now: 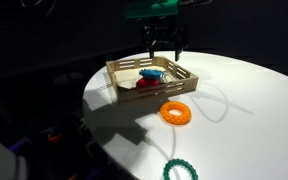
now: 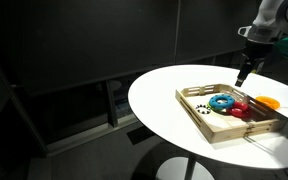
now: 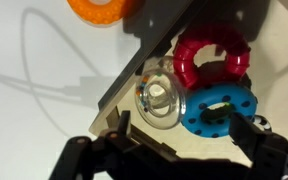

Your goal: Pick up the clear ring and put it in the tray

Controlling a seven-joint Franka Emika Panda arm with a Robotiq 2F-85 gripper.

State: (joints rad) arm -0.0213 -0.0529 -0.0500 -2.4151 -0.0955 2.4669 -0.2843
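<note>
The clear ring lies inside the wooden tray, against its side wall and beside a red ring and a blue ring. My gripper is open and empty, and its fingers hang above the tray over the clear and blue rings. In both exterior views the gripper hovers over the far end of the tray. The clear ring is hard to make out in either exterior view.
An orange ring lies on the white round table just outside the tray. A green toothed ring sits near the table's front edge. A thin looped shadow falls on the table beside the tray.
</note>
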